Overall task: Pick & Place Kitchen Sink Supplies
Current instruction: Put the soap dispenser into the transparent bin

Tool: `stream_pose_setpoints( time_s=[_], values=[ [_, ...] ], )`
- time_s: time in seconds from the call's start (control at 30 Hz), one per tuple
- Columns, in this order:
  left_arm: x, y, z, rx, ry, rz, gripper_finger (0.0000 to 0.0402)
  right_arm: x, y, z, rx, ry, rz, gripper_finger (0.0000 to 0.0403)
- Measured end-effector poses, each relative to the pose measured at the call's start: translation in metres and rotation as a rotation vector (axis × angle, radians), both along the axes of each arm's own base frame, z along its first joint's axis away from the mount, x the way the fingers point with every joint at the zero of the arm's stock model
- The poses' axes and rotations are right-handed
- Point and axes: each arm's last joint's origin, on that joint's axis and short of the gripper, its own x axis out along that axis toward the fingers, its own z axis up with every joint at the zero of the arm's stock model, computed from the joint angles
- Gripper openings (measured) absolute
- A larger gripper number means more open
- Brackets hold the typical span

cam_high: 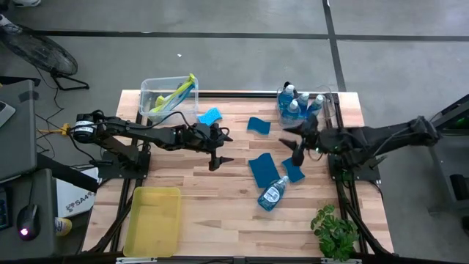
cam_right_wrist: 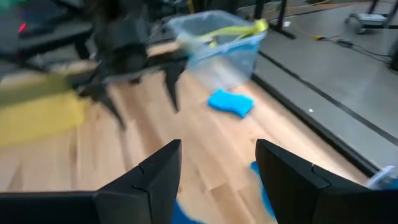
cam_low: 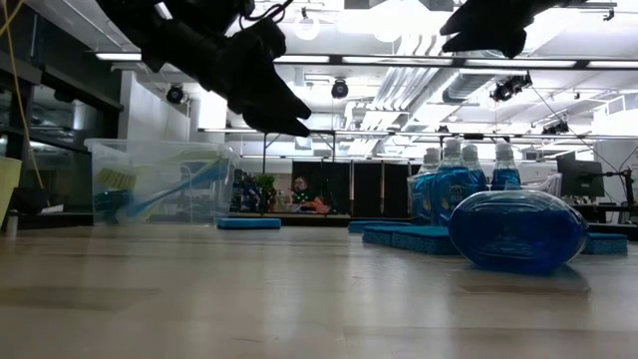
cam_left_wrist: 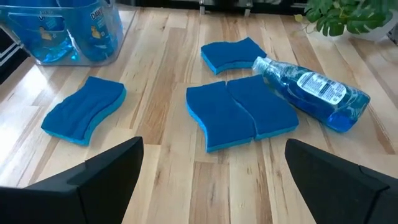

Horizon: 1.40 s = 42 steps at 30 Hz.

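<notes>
Wooden tabletop (cam_high: 190,192) on grey floor; sponges (cam_high: 261,170) and a bottle (cam_high: 272,194) lie near the tray (cam_high: 153,220). Both grippers, left (cam_high: 218,149) and right (cam_high: 294,140), hover with fingers apart.

bin of soap bottles (cam_left_wrist: 68,34): cut off at edge | plant (cam_left_wrist: 348,15): cropped | tray (cam_right_wrist: 37,118): blurred

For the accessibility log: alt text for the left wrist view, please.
Four blue sponges and a blue dish soap bottle lying on its side rest on a wooden table; the left tool hovers open in the foreground, and a clear bin holds more bottles.
</notes>
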Motion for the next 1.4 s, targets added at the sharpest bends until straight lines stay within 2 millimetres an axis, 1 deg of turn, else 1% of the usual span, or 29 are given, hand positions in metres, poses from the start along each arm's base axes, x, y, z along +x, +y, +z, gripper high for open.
stream_pose_setpoints(
  time_s=[0.27,0.43,0.63,0.7,0.97,1.13,1.4],
  values=[
    [0.001,0.000,0.001,-0.039,-0.017,0.009,0.0385,0.024,0.030,-0.026,-0.085,0.163,0.148,0.0200],
    [0.002,-0.001,-0.001,-0.069,-0.008,-0.009,0.0385,0.036,0.046,-0.042,-0.206,0.267,0.250,0.0200],
    [0.007,-0.003,-0.007,-0.136,-0.009,-0.052,0.0385,0.047,0.061,-0.056,-0.352,0.332,0.286,0.0200],
    [0.009,-0.003,-0.014,-0.153,0.017,-0.059,0.0385,0.049,0.065,-0.061,-0.389,0.355,0.281,0.0200],
    [0.018,-0.003,-0.029,-0.202,0.024,-0.075,0.0385,0.053,0.072,-0.071,-0.500,0.422,0.325,0.0200],
    [0.021,-0.004,-0.028,-0.226,-0.005,-0.104,0.0385,0.052,0.074,-0.074,-0.521,0.457,0.437,0.0200],
    [0.021,-0.004,-0.028,-0.226,-0.005,-0.103,0.0385,0.043,0.080,-0.082,-0.499,0.553,0.586,0.0200]
  ],
)
